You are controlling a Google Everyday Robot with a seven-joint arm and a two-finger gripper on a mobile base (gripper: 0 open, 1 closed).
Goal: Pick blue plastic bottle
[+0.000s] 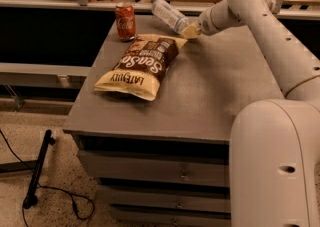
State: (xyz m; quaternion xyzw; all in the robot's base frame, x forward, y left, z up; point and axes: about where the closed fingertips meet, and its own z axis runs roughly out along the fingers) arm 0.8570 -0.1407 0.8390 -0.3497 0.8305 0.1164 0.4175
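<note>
At the 12 o'clock edge of the grey flat-topped table (215,101), the small clear ribbed blue plastic bottle (169,14) with a pale label is seen tilted. Its far end is raised toward 10 o'clock and its near end is taken into the two-finger gripper (190,31) of the white jointed arm (272,41). The yellowish fingers (189,32) are read as closed on the bottle's lower end, though the exact contact is partly hidden by the bottle itself. The tilt is judged to come from an end grasp: the body is carried out past the fingers, so the free end is left unsupported. It appears clear of the table top, but lift-off cannot be confirmed at the back edge. The arm is extended in from 3 o'clock, low and nearly level, probably so that a long narrow bottle is met along its axis. The red cylindrical metal soda can (125,21) is stood upright at 9 o'clock of the bottle, apart from it, and is not the target. The brown-and-cream crinkled chip bag (142,66) is laid flat at 7 o'clock of the gripper, its top corner just beside the fingers, so a snag is judged a risk on any downward or leftward move. The grasp is judged made; lifting clear is judged to remain.
</note>
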